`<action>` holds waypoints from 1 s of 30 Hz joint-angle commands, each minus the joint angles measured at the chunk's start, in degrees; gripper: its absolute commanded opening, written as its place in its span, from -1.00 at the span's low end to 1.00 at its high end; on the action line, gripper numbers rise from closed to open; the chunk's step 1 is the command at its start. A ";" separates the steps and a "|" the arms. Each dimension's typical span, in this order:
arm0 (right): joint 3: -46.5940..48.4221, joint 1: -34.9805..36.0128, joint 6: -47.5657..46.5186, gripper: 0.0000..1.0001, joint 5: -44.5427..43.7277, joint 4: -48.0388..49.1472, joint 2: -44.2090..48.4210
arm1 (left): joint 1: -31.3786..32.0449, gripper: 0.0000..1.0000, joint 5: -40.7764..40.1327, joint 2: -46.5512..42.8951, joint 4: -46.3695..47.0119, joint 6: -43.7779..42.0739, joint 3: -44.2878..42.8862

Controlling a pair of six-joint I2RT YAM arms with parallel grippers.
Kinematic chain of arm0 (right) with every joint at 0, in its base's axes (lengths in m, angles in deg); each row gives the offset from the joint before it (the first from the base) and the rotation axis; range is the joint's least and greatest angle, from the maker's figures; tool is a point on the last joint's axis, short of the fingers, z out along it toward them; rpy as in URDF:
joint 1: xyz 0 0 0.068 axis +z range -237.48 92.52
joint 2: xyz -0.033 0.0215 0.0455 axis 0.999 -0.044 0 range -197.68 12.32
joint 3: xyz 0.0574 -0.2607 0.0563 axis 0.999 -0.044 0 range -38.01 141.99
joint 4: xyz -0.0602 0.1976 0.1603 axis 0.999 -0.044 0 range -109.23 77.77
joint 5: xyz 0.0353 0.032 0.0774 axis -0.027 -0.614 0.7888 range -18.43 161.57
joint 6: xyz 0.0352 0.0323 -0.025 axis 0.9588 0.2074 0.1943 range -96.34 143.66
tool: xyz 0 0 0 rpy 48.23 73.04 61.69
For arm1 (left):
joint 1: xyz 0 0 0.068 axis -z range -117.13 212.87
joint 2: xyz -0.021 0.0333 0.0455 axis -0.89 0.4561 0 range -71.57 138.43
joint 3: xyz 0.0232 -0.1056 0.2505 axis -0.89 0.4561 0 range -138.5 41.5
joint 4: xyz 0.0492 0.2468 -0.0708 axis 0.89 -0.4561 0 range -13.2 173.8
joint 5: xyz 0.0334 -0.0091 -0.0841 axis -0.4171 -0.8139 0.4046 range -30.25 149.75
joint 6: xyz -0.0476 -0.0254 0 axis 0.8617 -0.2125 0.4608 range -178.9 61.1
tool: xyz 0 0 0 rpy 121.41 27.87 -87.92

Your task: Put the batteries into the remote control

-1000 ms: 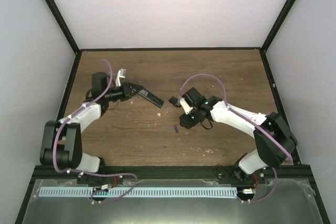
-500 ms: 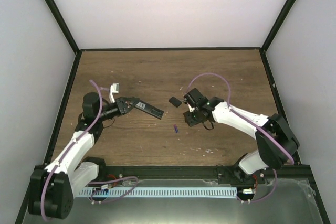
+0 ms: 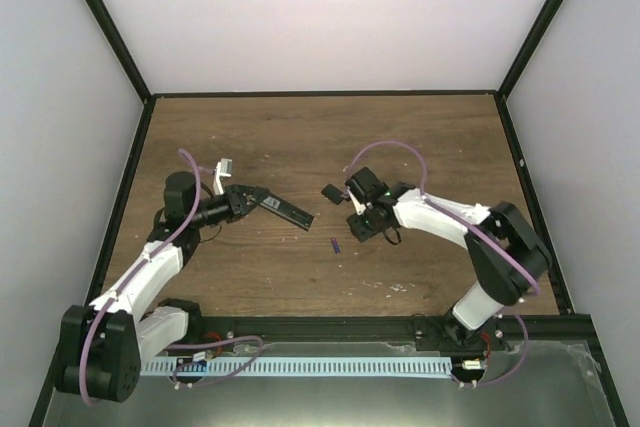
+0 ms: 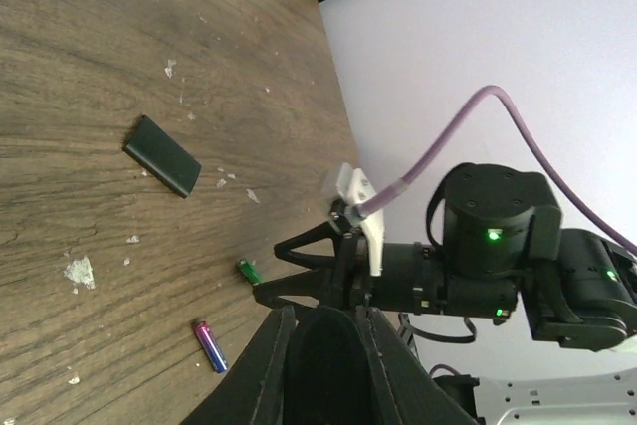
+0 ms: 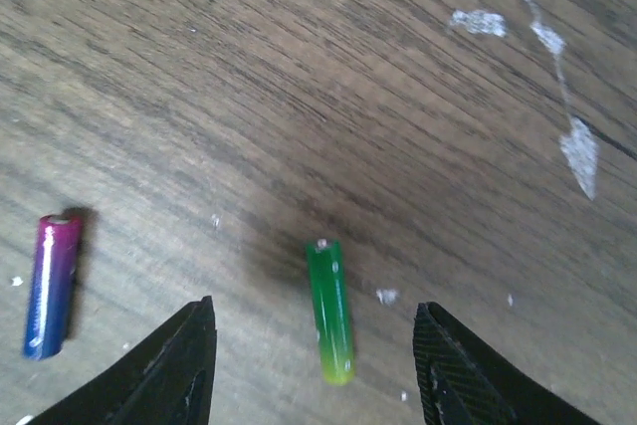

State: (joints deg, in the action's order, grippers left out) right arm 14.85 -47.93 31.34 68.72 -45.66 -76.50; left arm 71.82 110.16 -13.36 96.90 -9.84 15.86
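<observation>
Open worktop (image 3: 300,127) all round, walls well off. Right gripper (image 5: 314,308) half open, holding nothing. The green battery (image 5: 330,311) lies flat between its fingers, the purple-blue battery (image 5: 50,286) left of them in the wrist view. Left gripper (image 3: 252,199) is clamped on the remote control (image 3: 288,211), which points toward the right gripper. Black cover piece (image 3: 328,191) just beside the right gripper. White specks (image 5: 577,146) nearby.

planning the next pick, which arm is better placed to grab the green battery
Right. Its open tool hangs over the green battery, which lies between its fingers in the wrist view. The left tool is shut on the remote control.
</observation>
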 commanded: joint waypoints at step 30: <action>11.50 -2.58 -8.52 -0.30 3.17 -8.84 -13.60 | 0.05 -1.00 3.93 -1.54 -4.65 -5.46 -3.59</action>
State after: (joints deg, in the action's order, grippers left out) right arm 24.54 -49.74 24.20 70.93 -53.03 -88.81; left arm 71.82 112.98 -13.58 90.96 -15.46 12.77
